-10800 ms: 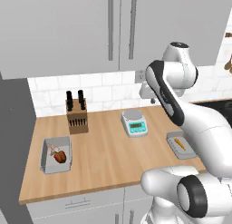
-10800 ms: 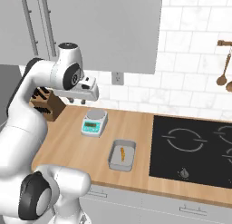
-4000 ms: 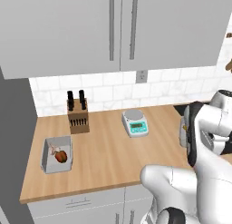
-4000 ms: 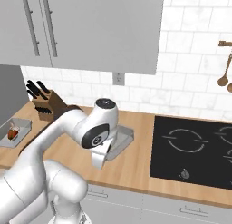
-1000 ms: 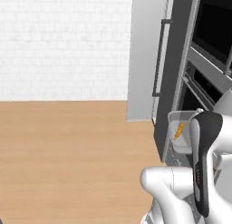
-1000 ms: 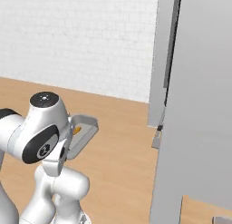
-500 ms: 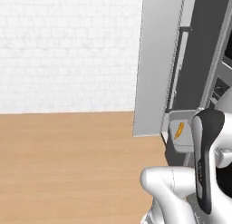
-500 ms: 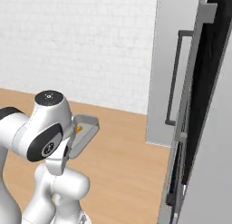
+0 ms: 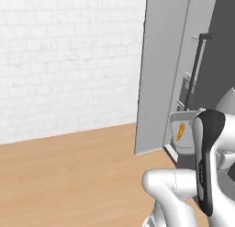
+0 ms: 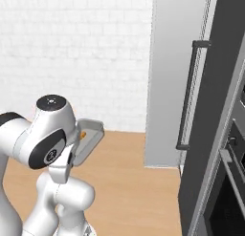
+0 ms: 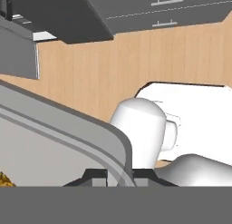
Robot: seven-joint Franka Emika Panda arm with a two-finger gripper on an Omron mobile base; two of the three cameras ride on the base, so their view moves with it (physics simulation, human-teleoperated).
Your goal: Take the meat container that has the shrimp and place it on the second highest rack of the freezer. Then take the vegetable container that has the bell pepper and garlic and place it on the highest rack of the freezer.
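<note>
Carrying the meat container (image 9: 180, 135) up at the freezer, shrimp (image 9: 180, 131) aboard!
The end effector (image 11: 120, 177) pinches the container's rim at its corner, fingertips (image 11: 96, 174) nearly closed on either side of the wall. The container rides tilted beside the white arm, above the wooden floor (image 9: 69, 175). The grey freezer door (image 9: 161, 70) stands ajar just beside it, dark handle (image 10: 187, 94) showing.
</note>
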